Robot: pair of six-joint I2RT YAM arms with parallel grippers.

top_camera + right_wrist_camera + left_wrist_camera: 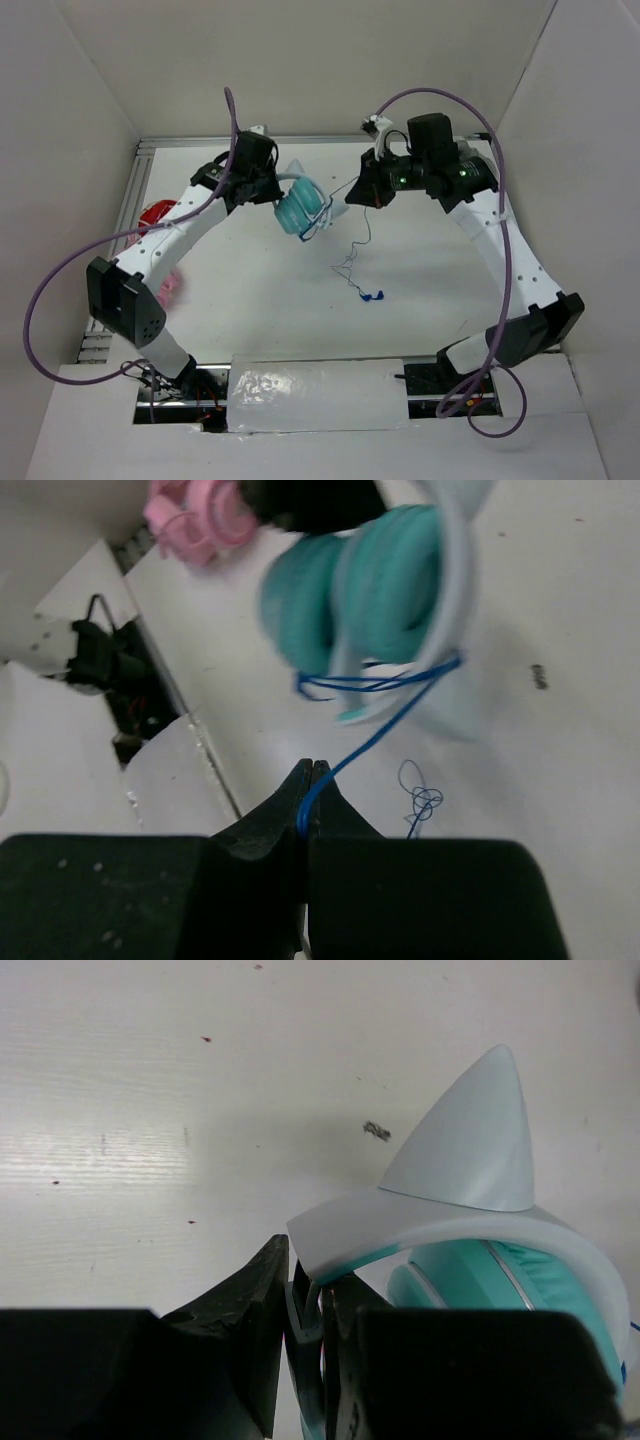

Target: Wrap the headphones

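The left pincer pinches the headphones by the white band, and the right pincer pinches their blue cable.

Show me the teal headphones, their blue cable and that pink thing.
teal headphones [297, 211]: top view, on the teal ear cup.
blue cable [385, 725]: right wrist view, on the taut stretch above the closed fingers.
pink thing [200, 515]: right wrist view, on its middle, top left; too blurred to identify.
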